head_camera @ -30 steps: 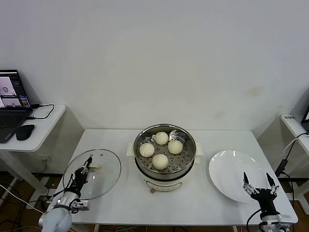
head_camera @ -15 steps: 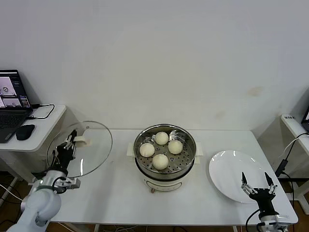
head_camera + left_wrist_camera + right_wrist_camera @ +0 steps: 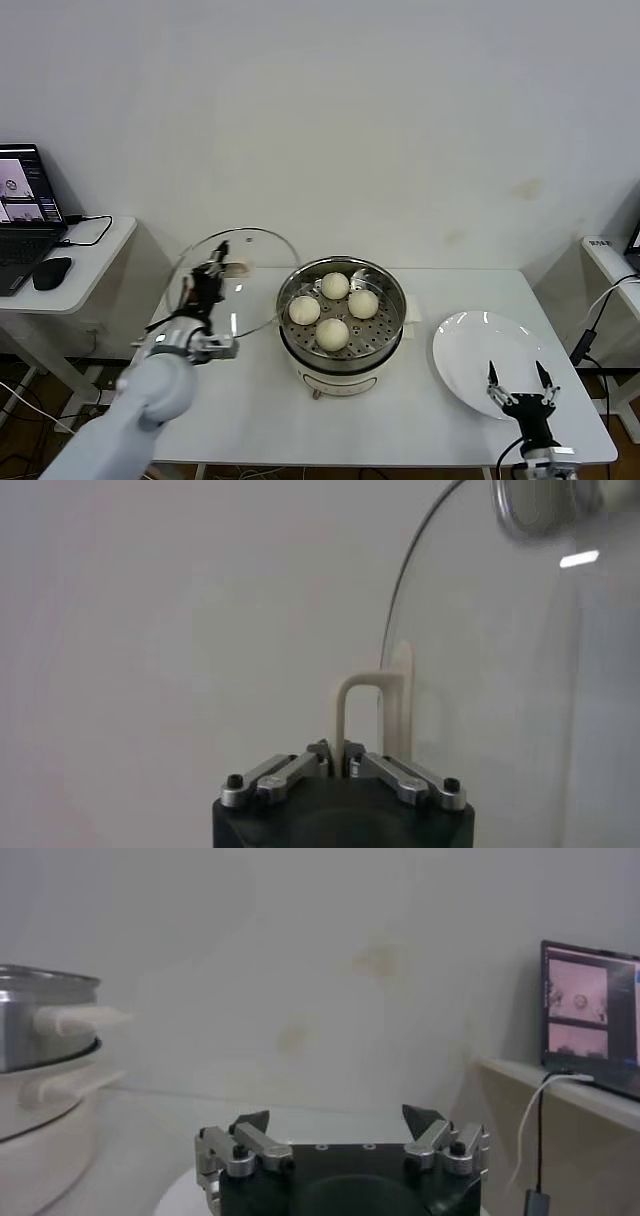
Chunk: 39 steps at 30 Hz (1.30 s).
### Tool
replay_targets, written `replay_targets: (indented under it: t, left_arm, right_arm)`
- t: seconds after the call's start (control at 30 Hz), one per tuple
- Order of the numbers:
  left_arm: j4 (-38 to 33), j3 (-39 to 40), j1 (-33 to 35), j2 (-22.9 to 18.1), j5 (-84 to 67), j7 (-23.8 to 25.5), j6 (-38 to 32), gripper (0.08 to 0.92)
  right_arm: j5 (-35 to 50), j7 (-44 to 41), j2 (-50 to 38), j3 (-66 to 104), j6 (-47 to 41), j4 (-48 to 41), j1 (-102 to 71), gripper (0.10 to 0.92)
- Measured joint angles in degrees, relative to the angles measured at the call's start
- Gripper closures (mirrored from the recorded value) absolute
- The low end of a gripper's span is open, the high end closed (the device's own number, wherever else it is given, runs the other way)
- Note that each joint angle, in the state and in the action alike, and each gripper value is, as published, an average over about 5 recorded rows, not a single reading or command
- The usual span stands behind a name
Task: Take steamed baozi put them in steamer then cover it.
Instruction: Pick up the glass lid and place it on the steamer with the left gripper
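Left gripper (image 3: 214, 272) raised above the white worktop (image 3: 250, 400) just left of the round shiny stainless-steel steamer (image 3: 342, 312), jaws pinched tight on the whitish rectangular handle (image 3: 366, 716) of the round clear glass cover (image 3: 233, 283). Cover lifted clear of the worktop and held roughly level, its near rim close beside the steamer's left rim. Four small cream-white steamed baozi (image 3: 332, 333) sitting on the perforated tray inside the open steamer, on its white electric base at mid-worktop. Right gripper (image 3: 519, 392) low at the front right, over the near edge of the flat white round plate (image 3: 480, 352), jaws spread wide and holding nothing.
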Motion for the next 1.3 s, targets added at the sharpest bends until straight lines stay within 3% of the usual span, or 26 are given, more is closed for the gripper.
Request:
replay_targets:
  t: [0.23, 0.57, 0.93, 1.3]
  left_arm:
    - [1.88, 9.59, -7.03, -5.9, 6.14, 5.86, 4.56, 0.86]
    - [5.65, 16.33, -10.55, -15.58, 14.61, 12.11, 7.88, 0.86]
    - [10.09, 18.19, -11.31, -23.3, 20.78, 13.78, 8.31, 0.86]
    - [12.45, 17.66, -9.73, -26.29, 25.54, 14.08, 7.03, 0.86]
  right_arm:
    - [-2.95, 0.35, 1.43, -1.35, 0.4, -0.38, 0.5, 0.203]
    - [-5.85, 0.72, 2.2, -2.57, 0.91, -0.8, 0.63, 0.203]
    - [-6.88, 0.88, 2.29, -3.21, 1.16, -1.28, 0.74, 0.203]
    - [-7.41, 0.9, 2.35, -3.91, 1.41, -1.67, 0.67, 0.203]
